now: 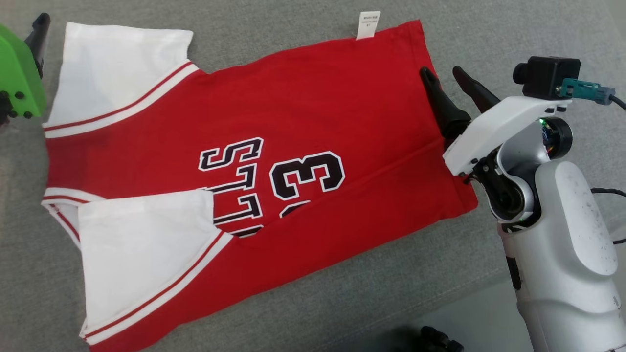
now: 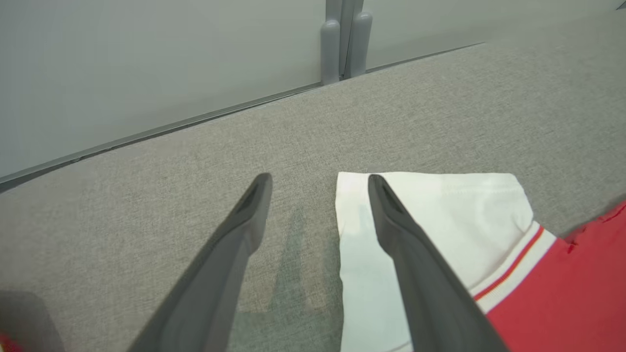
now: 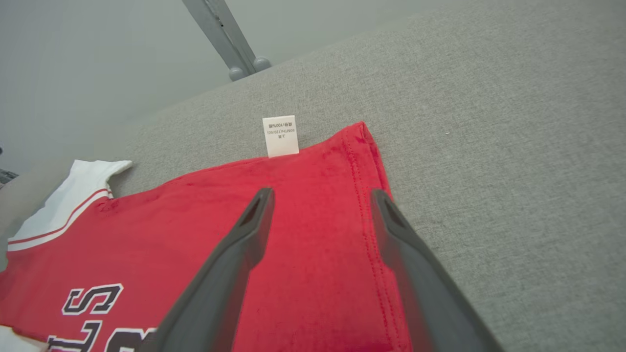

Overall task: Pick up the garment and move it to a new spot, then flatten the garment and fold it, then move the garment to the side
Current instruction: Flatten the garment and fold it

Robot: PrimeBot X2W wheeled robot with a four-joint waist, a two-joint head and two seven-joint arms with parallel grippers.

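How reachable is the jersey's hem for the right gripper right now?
Probably yes: the right gripper stands open right at the hem of the jersey, near the white label, with nothing between its fingers and the cloth that I can see.

So the garment [image 1: 293, 146] is lying flat on the padded surface [image 1: 293, 313], sleeves toward the robot's left, hem toward its right. The near sleeve [image 1: 142, 244] is folded in on top of the body, while the far sleeve [image 1: 117, 68] lies spread out. A label [image 1: 368, 24] sticks out past the far edge, near the hem corner. The right gripper [image 1: 441, 72] sits over the hem end, and the left gripper [image 2: 318, 181] straddles the far sleeve's outer edge.
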